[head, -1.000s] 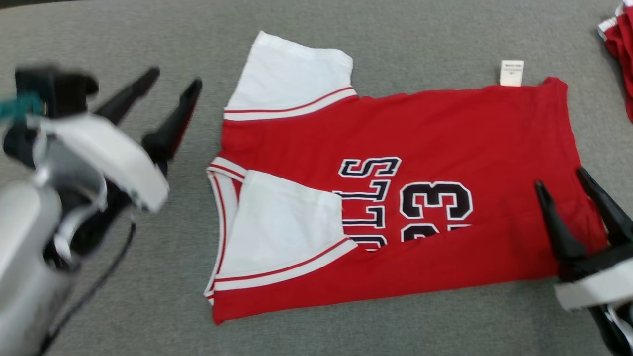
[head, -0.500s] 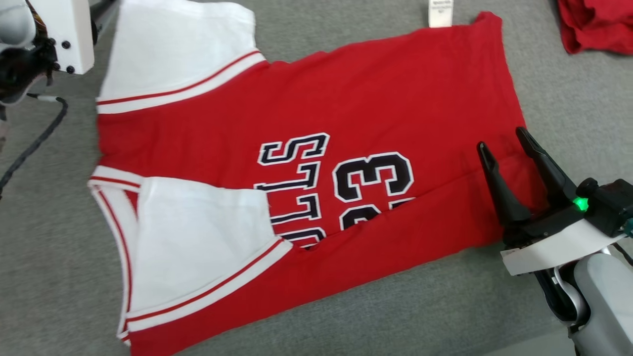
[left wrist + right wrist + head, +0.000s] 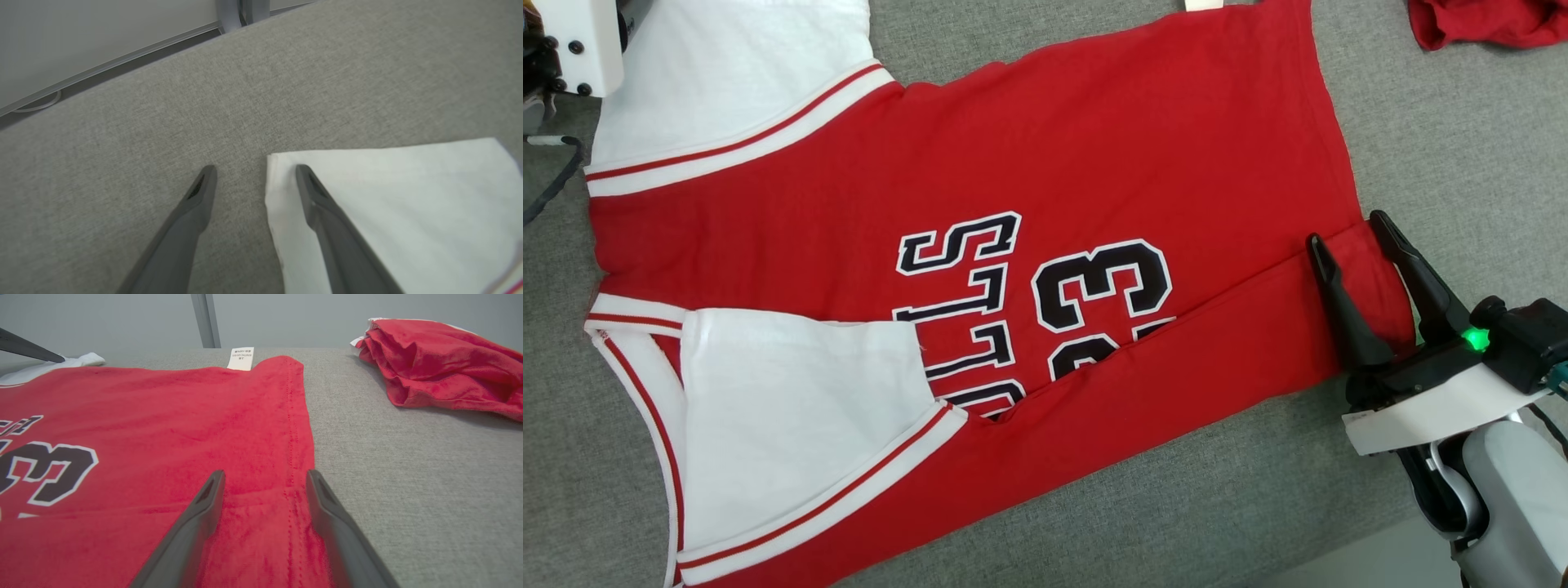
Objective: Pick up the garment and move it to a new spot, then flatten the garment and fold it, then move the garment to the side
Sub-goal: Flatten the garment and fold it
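The garment (image 3: pixel 1045 163) is a red jersey with white sleeves and dark "23" print, lying flat on the grey table (image 3: pixel 1462 147). Its near long edge and near sleeve (image 3: pixel 800 408) are folded in over the body. My right gripper (image 3: pixel 1343 230) stands open over the hem corner at the jersey's right end, low over the red cloth (image 3: pixel 163 428) in the right wrist view, fingers either side of the hem seam. My left gripper (image 3: pixel 255 167) is open at the corner of the far white sleeve (image 3: pixel 408 196), one finger over the sleeve, the other over bare table.
A second red garment (image 3: pixel 1486 20) lies crumpled at the table's far right, also in the right wrist view (image 3: pixel 441 363). A white label (image 3: pixel 241 358) sticks out at the jersey's far hem. The table's near edge runs at the lower right (image 3: pixel 1339 563). My left wrist housing (image 3: pixel 572 41) is at the upper left.
The head camera has swung, so the jersey now sits larger and further left. My left arm went from the near left up to the far sleeve. Both grippers stayed open.
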Controlling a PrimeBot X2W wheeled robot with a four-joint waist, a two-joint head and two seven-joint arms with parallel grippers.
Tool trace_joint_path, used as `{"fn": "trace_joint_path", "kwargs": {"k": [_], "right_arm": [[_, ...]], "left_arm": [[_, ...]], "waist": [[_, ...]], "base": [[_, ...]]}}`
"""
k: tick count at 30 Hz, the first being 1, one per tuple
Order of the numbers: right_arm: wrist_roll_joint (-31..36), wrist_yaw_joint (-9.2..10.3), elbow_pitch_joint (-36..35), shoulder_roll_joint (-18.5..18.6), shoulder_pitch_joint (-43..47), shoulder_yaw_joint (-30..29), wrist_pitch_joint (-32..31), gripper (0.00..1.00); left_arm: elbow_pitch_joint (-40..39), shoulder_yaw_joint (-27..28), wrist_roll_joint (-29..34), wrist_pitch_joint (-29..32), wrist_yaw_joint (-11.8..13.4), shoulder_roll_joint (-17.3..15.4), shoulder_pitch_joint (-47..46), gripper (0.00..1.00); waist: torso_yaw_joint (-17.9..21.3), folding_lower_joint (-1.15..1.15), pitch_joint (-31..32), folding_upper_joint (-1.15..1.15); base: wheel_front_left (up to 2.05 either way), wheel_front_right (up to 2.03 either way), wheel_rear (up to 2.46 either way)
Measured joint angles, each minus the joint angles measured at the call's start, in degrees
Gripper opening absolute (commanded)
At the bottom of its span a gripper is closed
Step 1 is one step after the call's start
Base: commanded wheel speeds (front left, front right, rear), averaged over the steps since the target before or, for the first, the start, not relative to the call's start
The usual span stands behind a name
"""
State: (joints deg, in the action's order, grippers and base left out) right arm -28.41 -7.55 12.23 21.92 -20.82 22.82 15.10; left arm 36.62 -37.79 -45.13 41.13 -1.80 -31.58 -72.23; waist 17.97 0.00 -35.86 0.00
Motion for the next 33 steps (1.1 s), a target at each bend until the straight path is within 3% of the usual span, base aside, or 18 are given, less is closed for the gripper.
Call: {"fn": "trace_joint_path", "kwargs": {"k": [1,4,5,7,12,25,33], "right_arm": [[0.11,0.00,0.00,0.02,-0.07,0.05,0.00,1.00],[0.19,0.00,0.00,0.07,-0.40,0.22,0.00,1.00],[0.20,0.00,0.00,0.07,-0.42,0.34,0.00,1.00],[0.20,0.00,0.00,0.05,-0.62,0.52,0.00,1.00],[-0.02,0.00,0.03,0.26,-0.90,0.33,0.00,1.00],[-0.26,0.00,0.26,2.16,-4.30,-0.25,0.00,1.00],[-0.76,0.00,2.47,3.05,-5.27,0.65,0.00,1.00]], "left_arm": [[0.42,-0.07,0.21,-0.27,-0.01,0.01,-0.13,0.98],[1.37,-0.34,0.38,-0.43,-0.41,0.02,-0.98,0.67],[1.67,-0.36,0.49,-0.58,-0.42,0.03,-1.12,0.52],[2.25,-0.42,0.68,-0.90,-0.68,0.10,-1.37,0.43],[3.39,-0.45,-0.80,0.73,-1.69,1.19,-2.23,0.00],[1.44,-1.51,-2.22,-3.10,-4.77,1.89,-2.13,0.00],[-2.13,-2.47,-4.50,-4.43,-5.32,1.46,-0.96,0.00]], "waist": [[0.01,0.00,-0.05,0.00],[0.08,0.00,-0.19,0.00],[0.11,0.00,-0.26,0.00],[0.20,0.00,-0.39,0.00],[0.38,0.00,-0.58,0.00],[-1.58,0.00,1.86,0.00],[-3.80,0.00,5.19,0.00]], "base": [[0.00,0.00,0.00],[0.00,0.00,0.00],[0.00,0.00,0.00],[0.00,0.00,0.00],[0.00,0.00,0.00],[0.00,0.00,0.00],[0.00,0.00,0.00]]}}
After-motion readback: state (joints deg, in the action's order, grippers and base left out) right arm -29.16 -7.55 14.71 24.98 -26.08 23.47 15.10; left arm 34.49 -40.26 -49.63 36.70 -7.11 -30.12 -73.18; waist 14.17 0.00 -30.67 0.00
